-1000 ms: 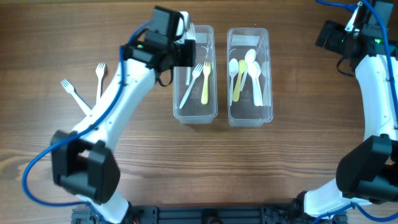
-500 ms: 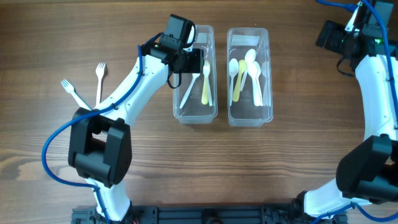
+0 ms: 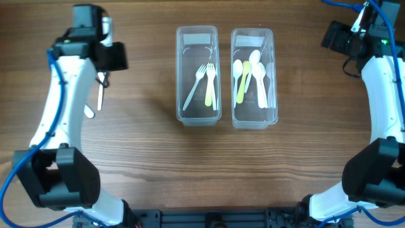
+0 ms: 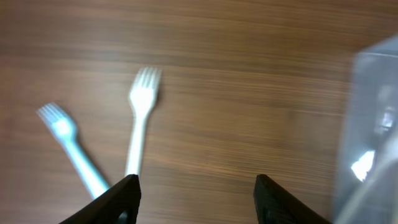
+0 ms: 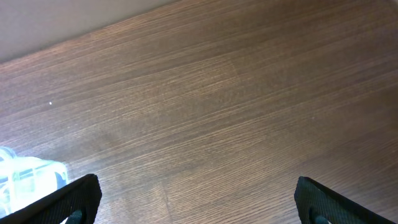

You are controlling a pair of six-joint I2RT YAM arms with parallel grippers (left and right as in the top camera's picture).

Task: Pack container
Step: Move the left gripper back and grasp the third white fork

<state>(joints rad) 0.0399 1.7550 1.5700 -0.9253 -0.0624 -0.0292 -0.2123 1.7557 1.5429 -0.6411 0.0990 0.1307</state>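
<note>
Two clear containers stand side by side. The left container (image 3: pixel 180 95) holds a yellow fork (image 3: pixel 208 85) and white forks; the right container (image 3: pixel 273 95) holds white spoons and a yellow one. Two white forks lie loose on the wood at far left, one (image 4: pixel 142 118) beside the other (image 4: pixel 71 146); from overhead only parts of their handles show under the arm. My left gripper (image 4: pixel 196 199) hovers open and empty just above them, also seen from overhead (image 3: pixel 107 60). My right gripper (image 5: pixel 199 199) is wide open and empty over bare wood at the far right (image 3: pixel 334 37).
The left container's wall (image 4: pixel 373 124) shows blurred at the right edge of the left wrist view. A corner of the right container (image 5: pixel 31 177) sits at the lower left of the right wrist view. Blue cables run along both arms.
My left arm has swung from over the left container to the far left above the loose forks, and its jaws have opened. One more white fork lies in that container. The right arm is still.
</note>
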